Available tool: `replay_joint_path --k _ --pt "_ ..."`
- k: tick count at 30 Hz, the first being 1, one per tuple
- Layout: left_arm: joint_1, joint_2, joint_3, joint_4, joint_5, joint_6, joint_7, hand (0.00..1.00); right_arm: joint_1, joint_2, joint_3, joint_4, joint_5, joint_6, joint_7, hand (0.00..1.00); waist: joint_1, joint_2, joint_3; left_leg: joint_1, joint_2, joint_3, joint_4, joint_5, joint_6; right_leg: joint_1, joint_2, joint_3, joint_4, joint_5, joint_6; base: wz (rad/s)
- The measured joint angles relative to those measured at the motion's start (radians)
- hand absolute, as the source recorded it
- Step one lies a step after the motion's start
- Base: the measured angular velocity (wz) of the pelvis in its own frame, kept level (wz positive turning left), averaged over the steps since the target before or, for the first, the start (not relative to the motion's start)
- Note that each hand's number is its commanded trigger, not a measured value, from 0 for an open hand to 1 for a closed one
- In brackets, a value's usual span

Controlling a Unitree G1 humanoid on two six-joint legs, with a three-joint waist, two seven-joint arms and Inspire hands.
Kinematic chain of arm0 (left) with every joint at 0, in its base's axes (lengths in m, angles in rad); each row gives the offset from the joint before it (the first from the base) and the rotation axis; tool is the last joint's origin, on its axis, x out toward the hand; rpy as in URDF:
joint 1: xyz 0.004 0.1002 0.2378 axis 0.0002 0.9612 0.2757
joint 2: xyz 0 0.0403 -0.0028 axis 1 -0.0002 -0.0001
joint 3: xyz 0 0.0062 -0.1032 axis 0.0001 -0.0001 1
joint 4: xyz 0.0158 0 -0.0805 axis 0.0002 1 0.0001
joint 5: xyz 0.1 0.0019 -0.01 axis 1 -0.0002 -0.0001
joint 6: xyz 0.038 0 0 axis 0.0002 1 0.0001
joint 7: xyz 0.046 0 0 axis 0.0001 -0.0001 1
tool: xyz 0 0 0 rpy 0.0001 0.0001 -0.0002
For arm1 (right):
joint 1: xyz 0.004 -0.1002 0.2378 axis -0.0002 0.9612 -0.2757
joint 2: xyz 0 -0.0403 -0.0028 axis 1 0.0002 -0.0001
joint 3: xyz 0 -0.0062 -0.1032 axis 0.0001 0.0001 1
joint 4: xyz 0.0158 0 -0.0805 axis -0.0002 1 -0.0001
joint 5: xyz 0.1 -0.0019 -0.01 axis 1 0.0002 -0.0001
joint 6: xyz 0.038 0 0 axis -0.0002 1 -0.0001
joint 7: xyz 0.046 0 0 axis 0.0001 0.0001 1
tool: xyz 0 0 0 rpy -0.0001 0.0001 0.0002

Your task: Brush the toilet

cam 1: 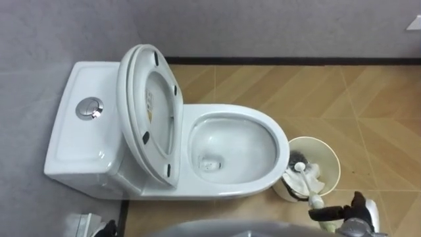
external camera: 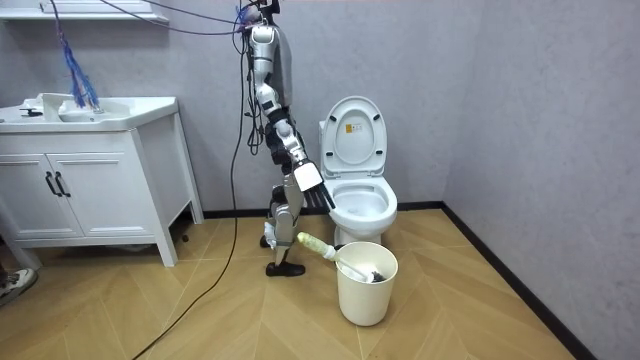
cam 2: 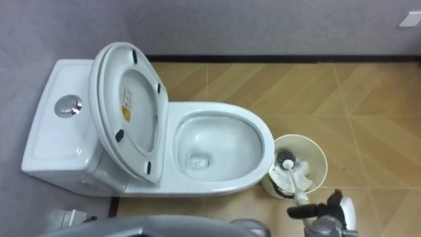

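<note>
1. You will find the brush (cam 1: 308, 187) head-down in the bin (cam 1: 331, 153); the bin stands just beside the front of the toilet (cam 1: 72, 148), on the robot's right; the handle leans out over the bin's rim toward the robot.
2. In the eye views the right hand (cam 1: 358, 212) comes in at the lower right; its dark fingers (cam 1: 325, 214) lie straight, pointing at the handle's end and close beside it; from above you cannot tell whether they touch it.
3. The room view settles that for you: the right hand (external camera: 308, 178) hangs above the handle's tip with a gap between them; its fingers are spread straight and it holds nothing.
4. A bit of the left hand (cam 1: 105, 229) shows at the lower left edge of the left eye view; you cannot tell its state.
5. The eye views give you the toilet from above: lid (cam 1: 148, 105) raised against the tank, bowl (cam 1: 230, 148) uncovered, flush button (cam 1: 89, 108) on the tank top.
6. The room view gives you the stance: the robot stands upright at the toilet's side, on the room view's left; a sink cabinet (external camera: 90, 190) stands well apart, farther left.
</note>
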Motion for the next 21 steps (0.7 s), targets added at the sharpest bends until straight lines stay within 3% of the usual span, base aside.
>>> replay_joint_path --k 7,12,15,17,21 --pt "-0.002 0.001 0.001 -0.003 -0.016 -0.023 0.011 0.00 -0.007 0.000 0.007 -0.075 0.007 -0.039 -0.107 0.00 0.009 -0.005 -0.0015 -0.015 0.000 -0.002 0.001 0.000 0.000 -0.008 -0.001 -0.003 0.000 0.000 0.000 0.02" --pt "-0.021 0.002 0.001 -0.045 -0.017 -0.050 0.021 0.00 -0.016 0.003 0.059 -0.068 0.010 -0.051 -0.120 0.00 0.011 -0.009 -0.0019 -0.071 0.000 -0.002 0.019 0.000 0.000 -0.066 -0.007 -0.023 0.028 0.002 -0.001 0.08" --pt "-0.058 0.001 0.000 -0.042 -0.056 -0.078 0.032 0.00 -0.031 0.004 0.082 -0.057 0.038 -0.060 -0.121 0.00 0.014 -0.009 0.0008 -0.111 0.000 -0.002 0.022 0.000 0.000 -0.109 -0.008 -0.029 0.041 0.003 -0.003 0.05" --pt "-0.100 0.001 -0.005 -0.042 -0.111 -0.090 0.047 0.00 -0.087 0.003 0.103 -0.001 0.132 -0.062 -0.129 0.00 0.015 -0.008 0.0029 -0.163 0.000 -0.003 0.043 0.000 0.000 -0.152 -0.011 -0.030 0.055 0.010 -0.004 0.00" --pt "-0.162 0.001 -0.007 -0.044 -0.135 -0.126 0.055 0.00 -0.173 -0.001 0.118 0.093 0.168 -0.082 -0.138 0.00 0.031 -0.013 0.0112 -0.269 0.001 -0.006 0.092 -0.003 0.005 -0.245 -0.016 -0.037 0.085 0.026 -0.007 0.02"
